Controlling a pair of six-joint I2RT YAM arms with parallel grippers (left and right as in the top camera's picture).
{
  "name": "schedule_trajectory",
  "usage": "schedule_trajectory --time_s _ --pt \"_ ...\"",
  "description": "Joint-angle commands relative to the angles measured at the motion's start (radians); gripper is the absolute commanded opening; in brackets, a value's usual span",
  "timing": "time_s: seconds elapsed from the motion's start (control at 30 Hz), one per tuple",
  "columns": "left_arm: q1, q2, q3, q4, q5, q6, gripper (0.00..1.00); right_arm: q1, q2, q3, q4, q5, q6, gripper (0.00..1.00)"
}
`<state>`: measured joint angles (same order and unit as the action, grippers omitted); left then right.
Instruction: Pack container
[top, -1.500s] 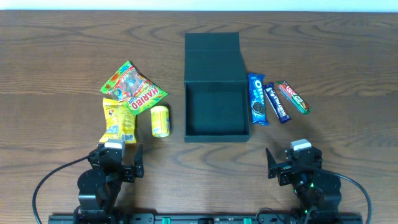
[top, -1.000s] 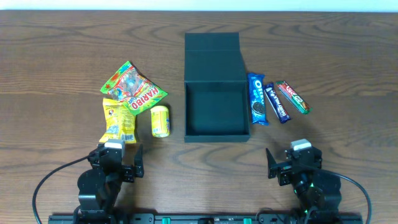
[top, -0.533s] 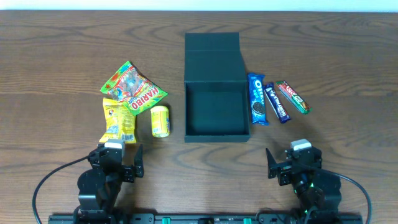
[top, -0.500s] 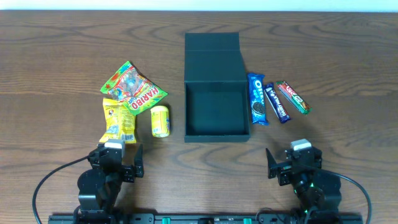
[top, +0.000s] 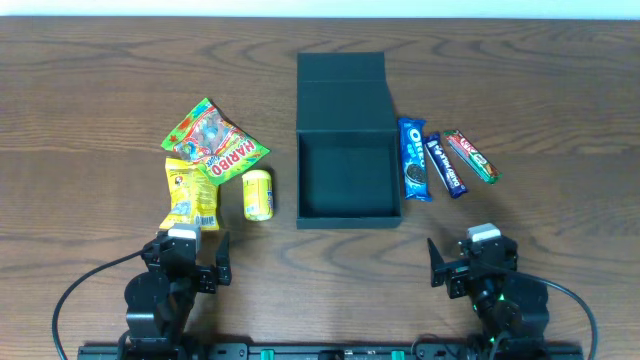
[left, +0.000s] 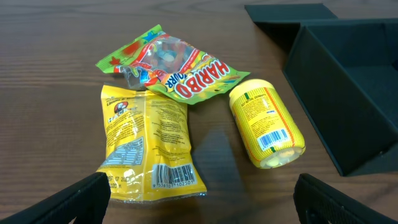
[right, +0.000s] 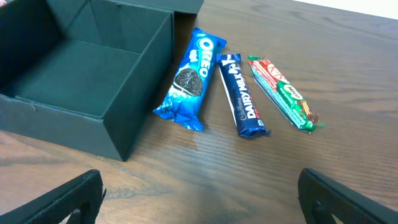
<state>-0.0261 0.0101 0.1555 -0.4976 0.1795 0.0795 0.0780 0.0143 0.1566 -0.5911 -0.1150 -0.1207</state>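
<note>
Both pincers sit at the near edge with their fingers spread wide and nothing between them: the left pincer (top: 190, 257) on one side, the right pincer (top: 468, 262) on the other, two in all. Beneath everything lies one dark wooden tabletop (top: 560, 110). At its middle, between the two arms and a little beyond them, stands the one container (top: 348, 175), dark teal-green and open, its lid flap laid back flat on the far side. To its left lie two bags: one green Haribo bag (top: 215, 140), whose lower edge overlaps the top of one yellow packet (top: 190, 195). To the container's right lie three bars side by side: one blue Oreo pack (top: 414, 160) just beside the right wall, one dark blue Dairy Milk bar (top: 446, 165) next to it, and one red-and-green bar (top: 471, 156) outermost, angled. One small yellow canister (top: 258, 194) lies on its side between the yellow packet and the container's left wall, touching neither.
</note>
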Motion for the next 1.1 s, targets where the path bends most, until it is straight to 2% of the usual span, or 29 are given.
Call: schedule_trajectory --time_s 0.0,0.17,0.3,0.43,0.5,0.6,0.8,0.9,1.07 --pt "0.006 -0.006 -0.016 0.001 0.003 -0.002 0.96 0.002 -0.009 -0.004 0.001 0.007 -0.004 0.99" --pt "0.006 -0.006 -0.016 0.009 0.055 -0.024 0.95 0.002 -0.009 -0.004 0.001 0.007 -0.004 0.99" --pt "0.006 -0.006 -0.015 0.059 0.182 -0.04 0.96 0.002 -0.009 -0.004 0.001 0.007 -0.004 0.99" --pt "0.006 -0.003 -0.011 0.206 0.196 -0.193 0.95 0.002 -0.009 -0.004 0.001 0.007 -0.004 0.99" --pt "0.006 0.019 0.002 0.307 0.202 -0.204 0.95 0.002 -0.009 -0.004 0.001 0.007 -0.004 0.99" --pt "0.006 0.087 0.047 0.36 0.202 -0.199 0.95 0.002 -0.009 -0.004 0.001 0.007 -0.004 0.99" --pt "0.006 0.39 0.236 0.367 0.155 -0.081 0.95 0.002 -0.009 -0.004 0.001 0.007 -0.005 0.99" --pt "0.006 0.614 0.366 0.341 0.11 -0.032 0.96 0.002 -0.009 -0.004 0.001 0.007 -0.004 0.99" --pt "0.006 0.992 0.584 0.32 0.018 -0.022 0.95 0.002 -0.009 -0.004 0.001 0.007 -0.004 0.99"
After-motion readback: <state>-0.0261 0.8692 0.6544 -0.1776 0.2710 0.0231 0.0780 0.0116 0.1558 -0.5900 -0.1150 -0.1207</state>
